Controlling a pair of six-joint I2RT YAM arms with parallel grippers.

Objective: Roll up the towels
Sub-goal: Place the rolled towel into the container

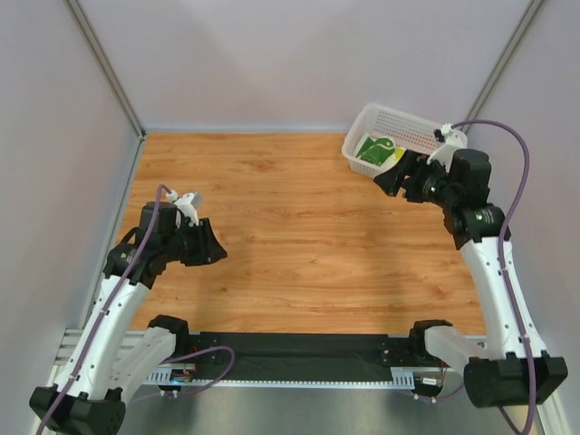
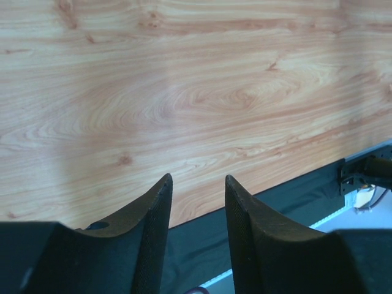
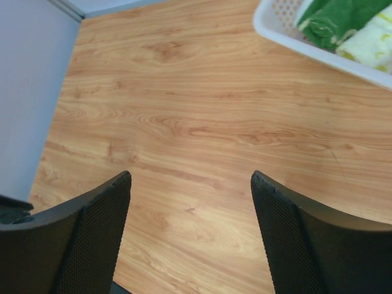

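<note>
Both towels sit rolled inside the white perforated plastic basket (image 3: 318,52): the dark green patterned cloth (image 3: 334,18) touches the cream-yellow cloth with lime-green blobs (image 3: 370,43). Just beside the basket, the right gripper (image 3: 191,177) hangs over the wood-grain table (image 1: 299,217), jaws spread wide and empty. Well apart from the basket, the left gripper (image 2: 198,180) has its jaws partly parted, holding nothing

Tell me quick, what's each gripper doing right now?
Left gripper: open, holding nothing.
Right gripper: wide open, holding nothing.
</note>
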